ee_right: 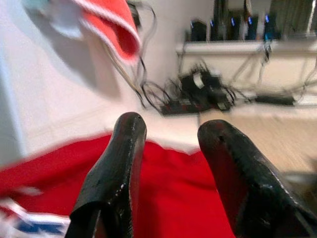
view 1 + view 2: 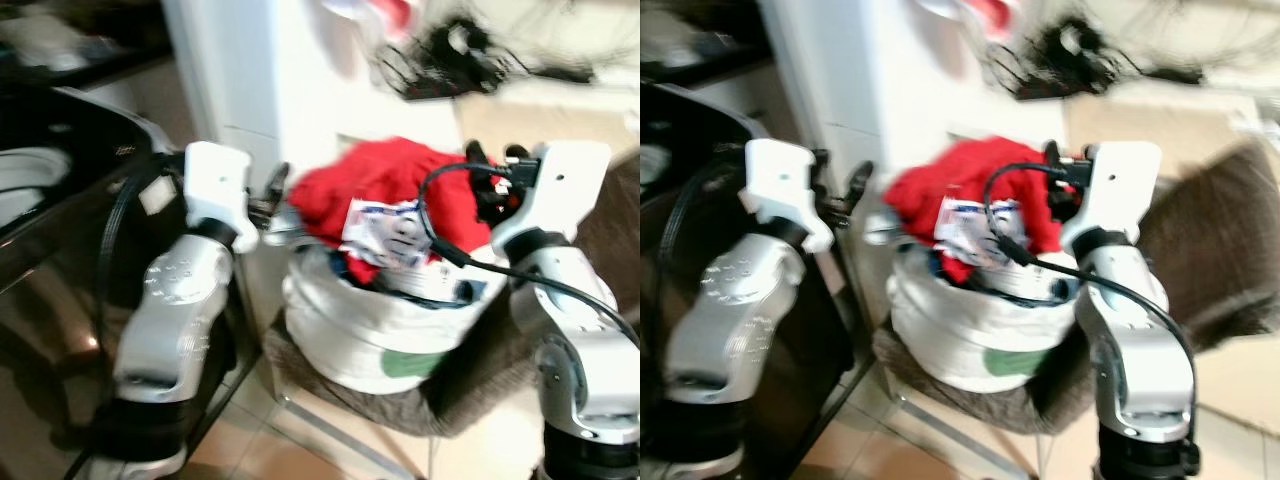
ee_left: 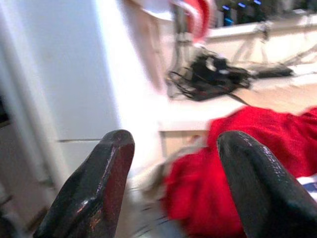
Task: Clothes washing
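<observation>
Left gripper (image 3: 171, 186): its fingers are standing spread with nothing between them; it is hovering just beside the left edge of the laundry heap, between the heap and the dark washer.
Right gripper (image 1: 168, 173): its fingers are spread too, holding nothing; it is hanging over the right side of the red cloth, close to it, though contact cannot be told.
Red cloth (image 2: 400, 185): it is lying on top of the heap, bulging above the bag's rim, between the two grippers.
Printed cloth (image 2: 390, 232): a white piece with blue print is lying on the front of the red cloth, facing the camera.
Bag (image 2: 370, 335): a white bag or hamper is holding the clothes; a green mark is showing low on its front; it is sitting on a brown towel.
Towel (image 2: 480, 385): brown and thick, it is spreading under the bag and out to the right.
Washer (image 2: 60, 300): a dark, glossy machine is standing at the left, beside the left arm.
Wall (image 2: 260, 70): a white panel is rising behind the heap.
Cables (image 2: 450, 50): a black tangle is lying on a raised, pale surface beyond the heap, blurred.
Hanging cloth (image 1: 111, 29): a red-and-white piece is hanging above, blurred.
</observation>
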Robot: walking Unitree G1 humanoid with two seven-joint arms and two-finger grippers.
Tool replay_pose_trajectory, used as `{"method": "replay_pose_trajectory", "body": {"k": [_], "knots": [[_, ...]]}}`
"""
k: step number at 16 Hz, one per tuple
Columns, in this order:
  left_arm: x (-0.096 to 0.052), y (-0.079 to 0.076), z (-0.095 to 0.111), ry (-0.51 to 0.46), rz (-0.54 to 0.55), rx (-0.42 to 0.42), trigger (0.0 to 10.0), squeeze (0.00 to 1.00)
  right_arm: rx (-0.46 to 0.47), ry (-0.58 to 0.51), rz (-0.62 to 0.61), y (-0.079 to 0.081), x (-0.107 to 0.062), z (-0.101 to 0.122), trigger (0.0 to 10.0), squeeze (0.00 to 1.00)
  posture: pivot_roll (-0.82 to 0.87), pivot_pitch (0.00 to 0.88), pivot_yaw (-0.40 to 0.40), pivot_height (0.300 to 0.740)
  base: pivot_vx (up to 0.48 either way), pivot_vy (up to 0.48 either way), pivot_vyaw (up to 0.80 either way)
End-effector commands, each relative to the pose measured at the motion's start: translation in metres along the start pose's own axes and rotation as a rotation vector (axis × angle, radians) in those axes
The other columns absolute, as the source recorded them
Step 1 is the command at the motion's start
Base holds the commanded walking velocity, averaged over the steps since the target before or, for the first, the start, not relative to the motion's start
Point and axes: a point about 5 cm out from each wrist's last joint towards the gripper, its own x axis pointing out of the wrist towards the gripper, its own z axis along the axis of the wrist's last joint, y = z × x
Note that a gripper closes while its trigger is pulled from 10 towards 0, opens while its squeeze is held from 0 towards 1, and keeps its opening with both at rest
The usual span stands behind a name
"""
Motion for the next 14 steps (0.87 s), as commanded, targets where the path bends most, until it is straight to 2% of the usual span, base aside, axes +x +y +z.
{"method": "replay_pose_trajectory", "body": {"k": [1, 4, 6, 8, 9, 10, 11, 14], "knots": [[0.002, 0.008, 0.001, -0.005, 0.033, 0.039, 10.0, 0.00, 0.000, 0.037, 0.078, 0.012, 0.001, -0.004, 10.0, 0.00, -0.08, 0.000, 0.005, 0.740, 0.000, 0.240, -0.75], [0.006, 0.007, -0.001, -0.001, 0.037, 0.032, 10.0, 0.00, -0.079, 0.079, 0.210, 0.026, -0.003, -0.012, 10.0, 0.00, -0.09, 0.000, 0.003, 0.740, 0.000, 0.425, 0.00], [0.006, 0.006, -0.004, 0.006, 0.042, 0.040, 10.0, 0.00, -0.068, 0.087, 0.207, 0.026, -0.002, -0.012, 10.0, 0.00, -0.09, 0.000, 0.001, 0.740, 0.000, 0.463, 0.00], [0.006, 0.007, -0.005, 0.007, 0.043, 0.046, 10.0, 0.00, -0.106, 0.085, 0.225, 0.026, 0.000, -0.012, 10.0, 0.00, -0.08, 0.000, -0.008, 0.740, 0.000, 0.469, 0.00], [0.006, 0.007, -0.005, 0.009, 0.046, 0.047, 10.0, 0.00, -0.144, 0.080, 0.237, 0.026, 0.002, -0.011, 10.0, 0.00, -0.08, 0.000, -0.010, 0.740, 0.000, 0.469, 0.80], [0.007, 0.008, -0.006, 0.022, 0.069, 0.076, 10.0, 0.00, -0.157, 0.077, 0.245, 0.027, 0.003, -0.011, 10.0, 0.00, -0.08, 0.000, -0.010, 0.740, 0.000, 0.000, 0.80], [0.007, 0.008, -0.004, 0.018, 0.090, 0.150, 10.0, 0.00, -0.165, 0.073, 0.249, 0.027, 0.003, -0.010, 10.0, 0.00, -0.08, 0.000, -0.011, 0.740, 0.000, -0.480, 0.80], [0.008, 0.007, -0.006, 0.024, 0.116, 0.122, 10.0, 0.00, -0.198, 0.064, 0.271, 0.027, 0.004, -0.009, 10.0, 0.00, -0.08, 0.000, -0.009, 0.740, 0.000, -0.480, 0.80]]}}
